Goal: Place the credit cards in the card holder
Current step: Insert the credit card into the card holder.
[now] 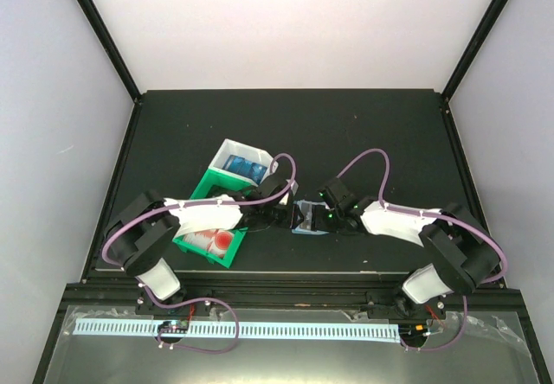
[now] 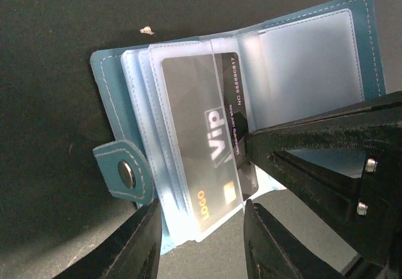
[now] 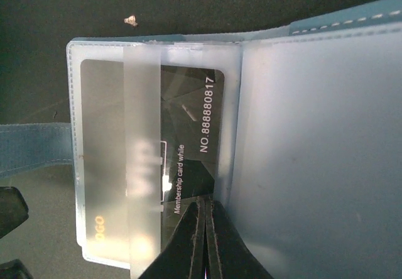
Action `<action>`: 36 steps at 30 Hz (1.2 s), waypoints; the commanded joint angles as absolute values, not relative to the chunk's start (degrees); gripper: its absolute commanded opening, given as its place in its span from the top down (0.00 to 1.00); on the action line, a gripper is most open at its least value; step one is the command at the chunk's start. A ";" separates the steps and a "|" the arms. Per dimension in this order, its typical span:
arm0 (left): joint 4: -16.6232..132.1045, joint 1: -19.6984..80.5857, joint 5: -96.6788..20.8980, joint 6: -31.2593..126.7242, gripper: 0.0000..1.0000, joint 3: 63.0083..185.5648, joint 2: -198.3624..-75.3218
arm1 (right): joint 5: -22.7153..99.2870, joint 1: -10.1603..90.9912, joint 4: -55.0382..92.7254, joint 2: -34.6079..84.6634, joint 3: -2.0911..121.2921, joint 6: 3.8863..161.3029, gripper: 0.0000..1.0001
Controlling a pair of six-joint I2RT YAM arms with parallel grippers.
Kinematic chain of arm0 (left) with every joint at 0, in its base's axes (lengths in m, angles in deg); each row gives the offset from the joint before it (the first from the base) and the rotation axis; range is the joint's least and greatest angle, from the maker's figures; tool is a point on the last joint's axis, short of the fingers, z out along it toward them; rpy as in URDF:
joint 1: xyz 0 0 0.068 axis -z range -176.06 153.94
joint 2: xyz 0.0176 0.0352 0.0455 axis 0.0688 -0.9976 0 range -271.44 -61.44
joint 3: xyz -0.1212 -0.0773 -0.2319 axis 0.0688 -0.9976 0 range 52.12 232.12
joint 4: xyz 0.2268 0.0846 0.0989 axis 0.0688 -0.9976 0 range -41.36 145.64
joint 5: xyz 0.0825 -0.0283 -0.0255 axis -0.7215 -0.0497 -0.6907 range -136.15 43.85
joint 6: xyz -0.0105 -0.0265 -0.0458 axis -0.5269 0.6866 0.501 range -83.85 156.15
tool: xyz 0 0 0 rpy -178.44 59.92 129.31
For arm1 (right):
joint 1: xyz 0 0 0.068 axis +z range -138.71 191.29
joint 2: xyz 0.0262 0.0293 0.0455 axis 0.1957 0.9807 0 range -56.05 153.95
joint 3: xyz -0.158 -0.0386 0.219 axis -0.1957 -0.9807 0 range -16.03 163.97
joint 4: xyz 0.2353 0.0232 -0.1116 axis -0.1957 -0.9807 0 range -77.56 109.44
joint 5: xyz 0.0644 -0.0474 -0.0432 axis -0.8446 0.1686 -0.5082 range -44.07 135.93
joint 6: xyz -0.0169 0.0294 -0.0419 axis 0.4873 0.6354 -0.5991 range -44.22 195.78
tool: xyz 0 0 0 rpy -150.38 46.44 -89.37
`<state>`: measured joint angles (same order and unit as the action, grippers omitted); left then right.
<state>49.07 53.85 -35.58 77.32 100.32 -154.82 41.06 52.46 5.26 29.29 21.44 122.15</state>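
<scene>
black VIP card [image 3: 188, 122] sits most of the way into a clear sleeve of the card holder [image 2: 107, 97], which lies open on the desk [image 1: 389, 133]; green bin [image 1: 201, 195] is just left of it. Right claw [image 3: 204, 210] is fully closed with its tips at the card's exposed edge, likely to push it home. Left claw [image 2: 201, 213] is partly closed just left of the holder, not touching it.

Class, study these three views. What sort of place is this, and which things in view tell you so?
Probably a robotics lab test cell: the left arm and right arm are mounted at the edge of a black table, boxed in by plain white panels on a black frame.
</scene>
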 commanded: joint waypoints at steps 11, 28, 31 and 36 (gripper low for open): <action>53.32 52.99 -29.81 77.87 0.67 101.67 -159.67 | 42.82 52.84 7.12 31.22 18.21 124.55 0.99; 54.18 53.00 -27.36 78.65 0.78 101.81 -158.99 | 42.26 52.86 8.20 31.31 17.72 124.73 0.99; 54.42 53.04 -27.47 78.45 0.80 101.95 -158.56 | 42.15 52.84 8.41 31.31 17.74 124.76 0.99; 55.17 52.99 -26.63 78.32 0.85 102.14 -159.52 | 41.68 52.85 8.90 30.88 17.65 124.78 0.99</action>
<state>52.70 53.09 -28.70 78.33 100.37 -159.80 41.06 52.46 9.99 29.51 19.49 124.34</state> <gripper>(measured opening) 0.166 0.013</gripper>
